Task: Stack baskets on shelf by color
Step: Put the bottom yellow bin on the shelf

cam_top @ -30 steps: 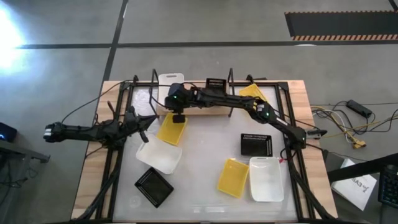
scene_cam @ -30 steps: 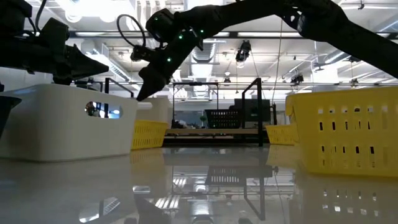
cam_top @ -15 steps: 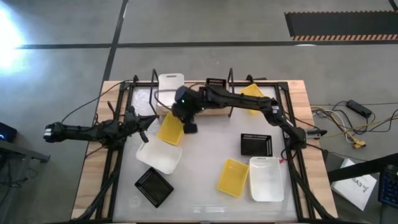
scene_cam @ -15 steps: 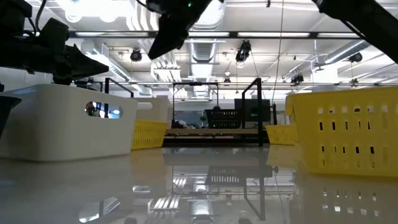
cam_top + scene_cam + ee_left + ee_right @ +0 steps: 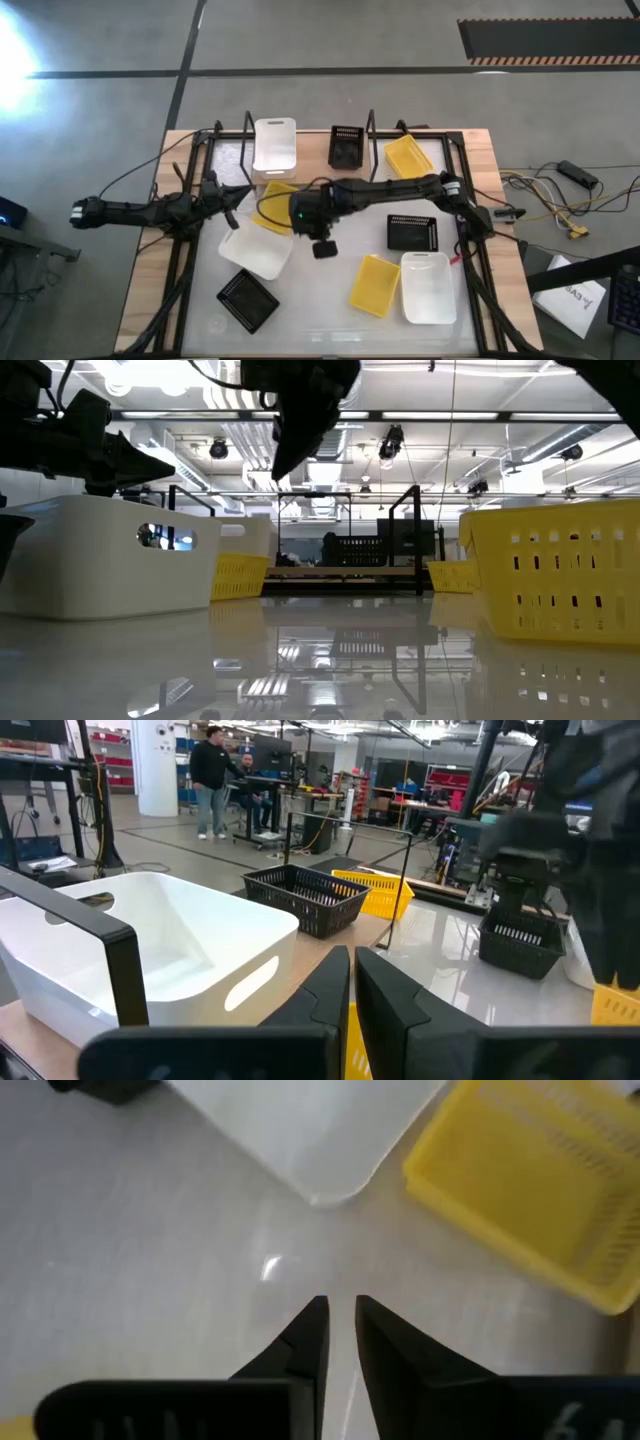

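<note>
The shelf (image 5: 318, 178) stands at the table's far side with a white basket (image 5: 274, 145) and a black basket (image 5: 345, 146) on it, and a yellow basket (image 5: 408, 155) on the table to its right. Loose on the table lie a yellow basket (image 5: 272, 208), a white one (image 5: 256, 250), a black one (image 5: 247, 298), a yellow one (image 5: 374, 284), a white one (image 5: 428, 287) and a black one (image 5: 412, 232). My right gripper (image 5: 323, 247) hangs over bare table mid-table, fingers (image 5: 340, 1312) a narrow gap apart and empty. My left gripper (image 5: 241, 194) waits at the left, shut (image 5: 353, 960) and empty.
The black frame rails (image 5: 190, 200) run along both table sides. My right arm (image 5: 400, 190) stretches across the table in front of the shelf. In the low view a white basket (image 5: 110, 555) and a yellow basket (image 5: 560, 570) stand close. People stand in the room behind (image 5: 212, 775).
My right gripper has gone from the shelf's front edge, above the yellow basket there, toward the table's near edge and a little right, and now hangs over bare table. The white basket on the shelf, half covered by the arm before, now shows whole. The baskets have not moved.
</note>
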Controlling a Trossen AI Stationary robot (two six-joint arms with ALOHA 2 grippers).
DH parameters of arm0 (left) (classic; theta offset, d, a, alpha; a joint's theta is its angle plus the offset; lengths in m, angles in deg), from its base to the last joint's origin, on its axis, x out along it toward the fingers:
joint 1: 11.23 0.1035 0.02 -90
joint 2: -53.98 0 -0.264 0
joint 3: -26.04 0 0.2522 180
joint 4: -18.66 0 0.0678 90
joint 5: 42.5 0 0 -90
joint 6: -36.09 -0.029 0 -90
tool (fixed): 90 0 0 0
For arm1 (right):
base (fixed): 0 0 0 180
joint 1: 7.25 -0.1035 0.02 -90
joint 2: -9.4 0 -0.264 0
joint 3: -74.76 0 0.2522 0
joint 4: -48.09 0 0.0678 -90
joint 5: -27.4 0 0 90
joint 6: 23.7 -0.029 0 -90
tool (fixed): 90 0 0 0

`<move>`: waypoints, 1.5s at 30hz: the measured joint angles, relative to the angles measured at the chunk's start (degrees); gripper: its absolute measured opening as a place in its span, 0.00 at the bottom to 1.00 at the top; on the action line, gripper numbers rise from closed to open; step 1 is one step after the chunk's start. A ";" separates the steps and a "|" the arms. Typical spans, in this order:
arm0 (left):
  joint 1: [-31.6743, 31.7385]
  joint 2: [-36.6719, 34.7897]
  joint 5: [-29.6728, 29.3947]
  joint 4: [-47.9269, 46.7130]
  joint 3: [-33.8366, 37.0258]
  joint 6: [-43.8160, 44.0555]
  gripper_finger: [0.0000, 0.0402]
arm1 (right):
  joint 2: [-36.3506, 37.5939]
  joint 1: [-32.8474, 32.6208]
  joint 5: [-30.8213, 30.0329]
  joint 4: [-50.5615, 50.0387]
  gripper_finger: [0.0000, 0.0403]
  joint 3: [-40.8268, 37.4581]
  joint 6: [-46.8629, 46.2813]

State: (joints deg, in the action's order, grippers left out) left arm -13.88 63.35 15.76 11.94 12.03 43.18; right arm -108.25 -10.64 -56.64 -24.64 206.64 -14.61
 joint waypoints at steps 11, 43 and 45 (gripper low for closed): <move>0.01 0.00 0.00 -0.01 0.00 0.00 0.01 | 14.98 -15.25 -14.58 0.95 0.07 -18.20 -25.79; -0.01 0.31 0.01 -0.03 0.01 0.00 0.01 | 15.74 -28.49 -8.93 3.23 0.43 -26.97 -46.83; 0.01 0.31 0.00 -0.02 0.00 0.00 0.01 | 14.35 -28.70 -8.95 3.47 0.45 -27.01 -48.01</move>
State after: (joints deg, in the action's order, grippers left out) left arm -13.87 63.65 15.76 11.92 12.03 43.18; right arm -93.90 -39.35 -65.59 -21.17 179.63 -62.62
